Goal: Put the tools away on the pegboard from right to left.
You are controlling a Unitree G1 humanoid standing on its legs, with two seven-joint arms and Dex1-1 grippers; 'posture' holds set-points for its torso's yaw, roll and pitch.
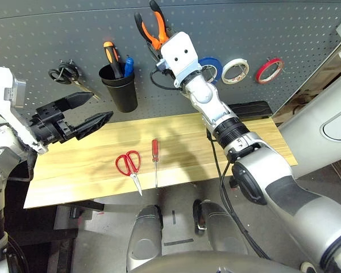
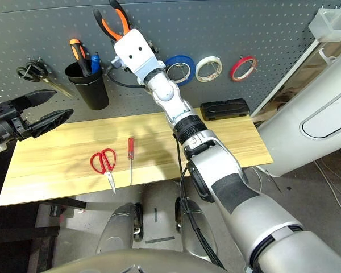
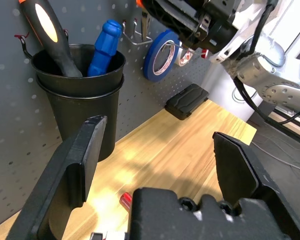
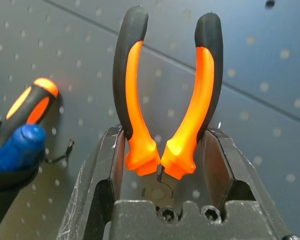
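Right claw (image 4: pixel 162 165): clamped on the orange-handled pliers (image 1: pixel 152 27) near the pivot, handles sticking up; raised against the pegboard (image 1: pixel 227 25), upper centre of the left eye view.
Left claw (image 1: pixel 86 111): released, fingers spread wide, nothing between them; left edge of frame, above the table (image 1: pixel 250 142).
Red tape ring (image 1: pixel 269 69): hung on the pegboard, upper right, right of the white tape roll (image 1: pixel 235 70) and the blue tape roll (image 2: pixel 179 69).
Red-handled scissors (image 1: pixel 129 165): flat on the table, lower centre.
Red-handled screwdriver (image 1: pixel 155 159): flat on the table, just right of the scissors.
Black cup (image 1: pixel 119 86): on the pegboard, upper left, holding an orange-and-black screwdriver (image 1: pixel 112 58).
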